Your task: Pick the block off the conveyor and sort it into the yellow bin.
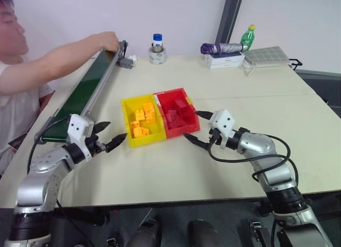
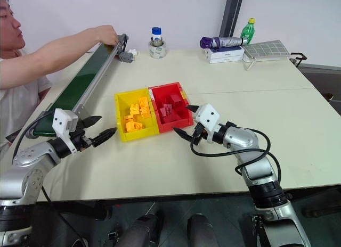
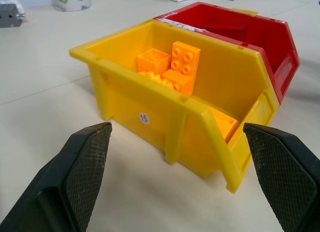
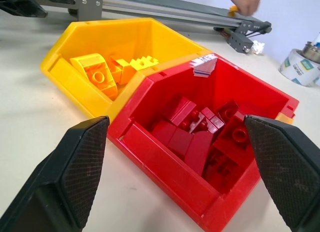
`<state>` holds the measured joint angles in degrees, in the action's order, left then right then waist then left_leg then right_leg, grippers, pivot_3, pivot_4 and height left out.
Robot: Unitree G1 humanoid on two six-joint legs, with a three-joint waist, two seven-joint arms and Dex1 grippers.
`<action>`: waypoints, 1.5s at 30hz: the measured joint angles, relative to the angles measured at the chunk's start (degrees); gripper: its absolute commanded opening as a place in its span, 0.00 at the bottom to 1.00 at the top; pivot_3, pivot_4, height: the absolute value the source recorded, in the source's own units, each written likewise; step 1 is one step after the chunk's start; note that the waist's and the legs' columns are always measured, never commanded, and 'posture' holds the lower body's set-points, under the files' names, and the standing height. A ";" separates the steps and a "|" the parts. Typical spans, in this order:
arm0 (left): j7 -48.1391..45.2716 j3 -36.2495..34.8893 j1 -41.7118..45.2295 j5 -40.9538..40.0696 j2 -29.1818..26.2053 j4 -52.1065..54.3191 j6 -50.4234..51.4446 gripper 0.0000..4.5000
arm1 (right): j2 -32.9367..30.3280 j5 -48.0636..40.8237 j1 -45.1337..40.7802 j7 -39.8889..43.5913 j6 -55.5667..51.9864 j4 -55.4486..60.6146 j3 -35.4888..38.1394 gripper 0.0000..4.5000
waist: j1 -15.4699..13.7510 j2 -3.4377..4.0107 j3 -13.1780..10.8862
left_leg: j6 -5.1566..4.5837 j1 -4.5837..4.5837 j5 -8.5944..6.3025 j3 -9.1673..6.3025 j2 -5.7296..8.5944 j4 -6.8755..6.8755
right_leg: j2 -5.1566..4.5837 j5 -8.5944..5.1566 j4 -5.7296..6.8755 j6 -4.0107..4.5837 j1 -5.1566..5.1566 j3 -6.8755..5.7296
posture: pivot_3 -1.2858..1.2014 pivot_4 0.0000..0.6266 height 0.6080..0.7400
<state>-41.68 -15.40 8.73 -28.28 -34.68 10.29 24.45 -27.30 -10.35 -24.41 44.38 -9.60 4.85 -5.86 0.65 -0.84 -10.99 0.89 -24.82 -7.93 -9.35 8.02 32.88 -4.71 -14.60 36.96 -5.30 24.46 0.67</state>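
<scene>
While a person's hand (image 1: 109, 41) rested at the far end of the conveyor (image 1: 85, 92), the left claw (image 1: 106, 135) hovered released beside the yellow bin (image 1: 129, 106), and the right claw (image 1: 195, 127) hung released before the red bin (image 1: 184, 92) — both over the worktop (image 1: 240, 98).

In the left wrist view, spread fingers (image 3: 82, 167) framed the yellow bin, orange bricks (image 3: 175, 67) inside.

In the right wrist view, the block (image 4: 233, 10) showed as an orange speck on the belt under the hand — red bricks (image 4: 200, 137) filled the red bin.
</scene>
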 measured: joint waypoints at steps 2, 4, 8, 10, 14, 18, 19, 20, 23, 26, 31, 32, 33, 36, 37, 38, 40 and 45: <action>0.73 -0.31 0.01 0.08 0.33 0.00 -0.68 0.99 | 0.15 0.00 -0.01 0.00 0.00 0.00 -0.01 1.00 | -0.04 0.00 0.00 | 0.00 -0.02 0.00 0.00 0.00 0.00 | 0.00 0.00 -0.02 0.00 0.00 0.00 | 0.52 0.24 1.00; 1.34 -1.41 0.25 0.05 0.84 -0.02 -1.35 0.99 | 0.33 0.00 -0.03 0.05 0.03 0.00 -0.05 1.00 | 0.00 0.00 0.00 | 0.00 -0.04 0.00 0.00 0.00 0.00 | 0.00 0.00 -0.03 0.00 0.01 -0.01 | 0.52 0.24 1.00; 2.22 -2.55 1.00 0.04 0.33 -0.09 -1.47 0.99 | 0.35 0.01 -0.15 0.30 0.14 0.00 -0.05 1.00 | 0.01 0.01 -0.01 | 0.00 -0.04 0.00 0.01 0.00 0.00 | 0.00 0.01 -0.03 0.01 0.05 0.00 | 0.52 0.24 1.00; 1.61 -2.87 1.01 -0.06 0.36 -0.18 -2.63 0.99 | 0.44 0.01 -0.26 0.47 0.19 0.00 -0.05 1.00 | 0.02 0.01 -0.01 | -0.01 -0.05 -0.01 0.01 0.00 0.00 | 0.00 0.01 -0.04 0.01 0.05 -0.01 | 0.52 0.24 1.00; 1.02 -3.41 1.09 -0.84 0.65 -0.23 -3.76 0.99 | 0.97 0.02 -0.28 0.50 0.21 0.00 -0.09 1.00 | 0.06 0.01 -0.01 | -0.02 -0.05 -0.01 0.02 0.00 0.00 | 0.00 0.01 -0.04 0.01 0.06 -0.01 | 0.52 0.24 1.00; 0.80 -3.40 1.11 -1.03 0.94 -0.67 -4.05 0.99 | 1.14 0.04 -0.28 0.58 0.21 0.00 -0.12 1.00 | 0.03 0.01 0.00 | -0.02 -0.05 -0.01 0.02 0.00 0.00 | 0.00 0.01 -0.04 0.01 0.06 -0.01 | 0.52 0.24 1.00; 0.81 -3.39 1.19 -1.03 0.96 -0.67 -4.05 0.99 | 1.17 0.04 -0.28 0.59 0.21 0.00 -0.12 1.00 | 0.03 0.01 0.00 | -0.02 -0.05 -0.01 0.02 0.00 0.00 | 0.00 0.01 -0.04 0.01 0.06 -0.01 | 0.52 0.24 1.00; 0.80 -3.38 1.34 -1.03 0.96 -0.67 -4.05 0.99 | 1.21 0.04 -0.28 0.60 0.21 0.00 -0.12 1.00 | 0.03 0.01 -0.01 | -0.02 -0.05 -0.01 0.02 0.00 0.00 | 0.00 0.01 -0.04 0.01 0.06 -0.01 | 0.52 0.24 1.00; 0.79 -3.36 2.02 -1.02 0.96 -0.67 -4.05 0.99 | 1.31 0.06 -0.28 0.60 0.21 0.00 -0.12 1.00 | 0.04 0.01 -0.01 | -0.02 -0.05 -0.01 0.02 0.00 0.00 | 0.00 0.01 -0.04 0.01 0.06 -0.01 | 0.52 0.24 1.00; 0.75 -3.32 2.24 -1.02 0.98 -0.66 -4.05 0.99 | 1.37 0.06 -0.28 0.60 0.21 0.00 -0.13 1.00 | 0.07 0.01 -0.01 | -0.02 -0.05 -0.01 0.02 0.00 0.00 | 0.00 0.01 -0.04 0.01 0.06 0.00 | 0.52 0.24 1.00; 0.99 -3.30 2.24 -1.00 1.36 -0.67 -4.05 0.99 | 1.44 0.08 -0.28 0.57 0.21 0.00 -0.24 1.00 | 0.05 0.01 -0.01 | -0.02 -0.06 -0.01 0.03 0.00 0.00 | 0.00 0.01 -0.04 0.01 0.06 -0.01 | 0.52 0.24 1.00; 1.10 -3.30 2.24 -1.00 1.52 -0.67 -4.05 0.99 | 1.46 0.08 -0.28 0.55 0.21 0.00 -0.27 1.00 | 0.05 0.01 0.00 | -0.02 -0.06 -0.01 0.03 0.00 0.00 | 0.00 0.01 -0.04 0.01 0.06 -0.01 | 0.52 0.24 1.00; 1.24 -3.31 2.19 -1.00 1.69 -0.66 -4.07 0.99 | 1.50 0.09 -0.28 0.52 0.21 0.00 -0.33 1.00 | 0.05 0.01 -0.01 | -0.02 -0.06 -0.01 0.02 0.00 0.00 | 0.00 0.01 -0.04 0.01 0.06 -0.01 | 0.52 0.24 1.00; 2.35 -3.62 1.95 -1.00 2.47 -0.70 -4.92 0.99 | 1.72 0.10 -0.28 0.49 0.25 0.00 -0.50 1.00 | 0.06 0.01 -0.01 | -0.02 -0.06 -0.01 0.02 0.00 0.00 | 0.01 0.01 -0.03 0.01 0.06 -0.01 | 0.52 0.24 1.00; 3.15 -3.85 1.95 -0.90 2.61 -0.98 -5.22 0.99 | 1.91 0.10 -0.28 0.48 0.29 0.00 -0.57 1.00 | 0.07 0.01 0.00 | -0.02 -0.05 -0.01 0.02 0.00 0.00 | 0.01 0.01 -0.03 0.01 0.06 -0.01 | 0.52 0.24 1.00; 3.99 -4.15 1.98 -0.58 2.67 -1.48 -5.66 0.99 | 2.04 0.10 -0.28 0.49 0.33 -0.01 -0.65 1.00 | 0.08 0.01 -0.01 | -0.02 -0.05 -0.01 0.02 0.00 0.00 | 0.01 0.01 -0.03 0.01 0.06 -0.01 | 0.52 0.24 1.00; 7.23 -5.58 2.60 0.87 3.44 -3.22 -7.30 0.99 | 2.12 0.11 -0.29 0.49 0.39 -0.01 -0.67 1.00 | 0.03 0.01 0.00 | -0.02 -0.05 -0.01 0.02 0.00 0.00 | 0.01 0.02 -0.03 0.00 0.07 -0.01 | 0.52 0.24 1.00; 16.91 -8.83 6.27 4.01 3.70 -6.89 -7.94 0.99 | 2.29 0.11 -0.34 0.59 0.48 -0.02 -0.69 1.00 | -0.03 0.00 0.00 | -0.02 -0.05 -0.01 0.02 0.02 0.01 | 0.01 0.03 -0.03 -0.03 0.06 -0.01 | 0.52 0.24 1.00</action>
<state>-24.77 -24.23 15.00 -24.27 -30.98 3.40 16.51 -25.01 -10.24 -24.75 44.97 -9.13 4.83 -6.55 0.63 -0.84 -10.99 0.87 -24.87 -7.93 -9.33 8.03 32.89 -4.70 -14.57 36.93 -5.33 24.52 0.66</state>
